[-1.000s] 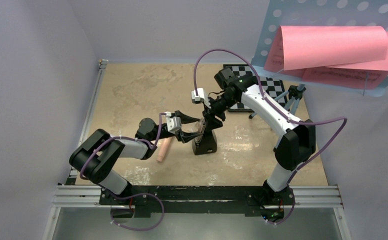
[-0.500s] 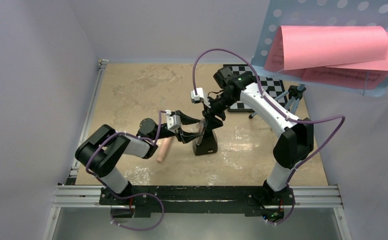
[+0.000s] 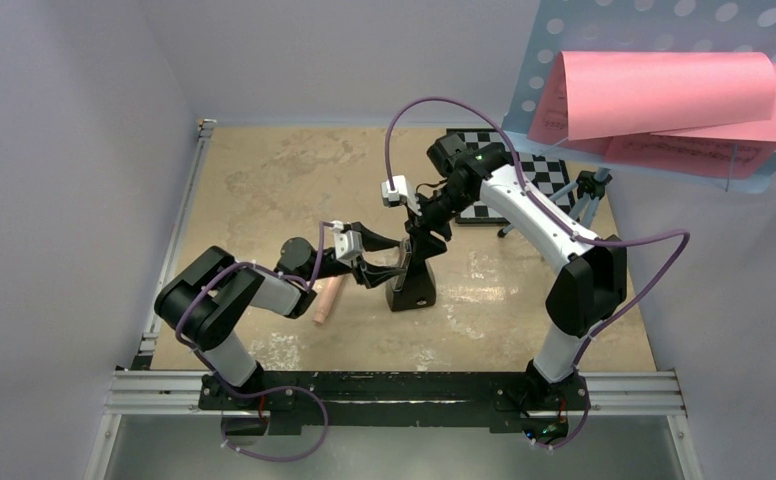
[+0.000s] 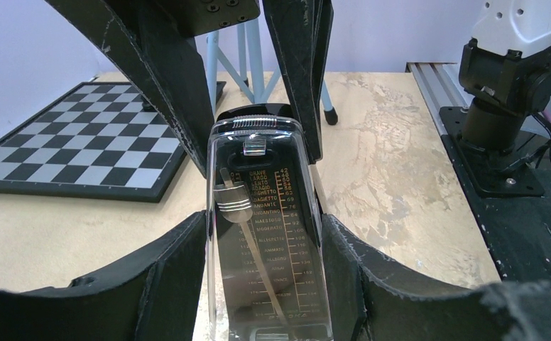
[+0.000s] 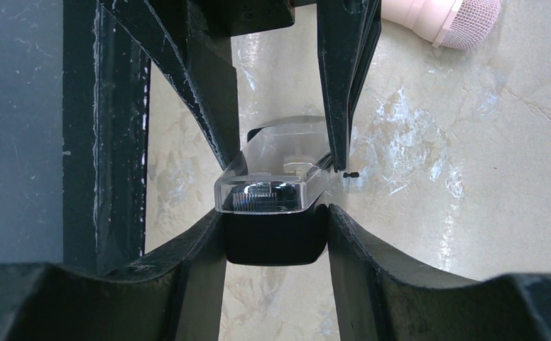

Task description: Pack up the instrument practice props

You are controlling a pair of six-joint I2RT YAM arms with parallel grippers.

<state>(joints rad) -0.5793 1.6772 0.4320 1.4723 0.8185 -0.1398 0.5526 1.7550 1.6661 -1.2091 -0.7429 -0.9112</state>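
the metronome (image 3: 411, 285) stands in the middle of the bench (image 3: 264, 180). the microphone (image 3: 328, 300) lies just left of it. the chessboard (image 3: 529, 175) lies behind, the music stand (image 3: 591, 187) right of that, pages (image 3: 664, 95) on it.

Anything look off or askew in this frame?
Both the left gripper and right gripper are clamped on the same metronome, which stands upright; its pendulum leans off centre. On the music stand, the pink pages sit crooked, the top one curled over. The microphone lies flat; nothing spilled.
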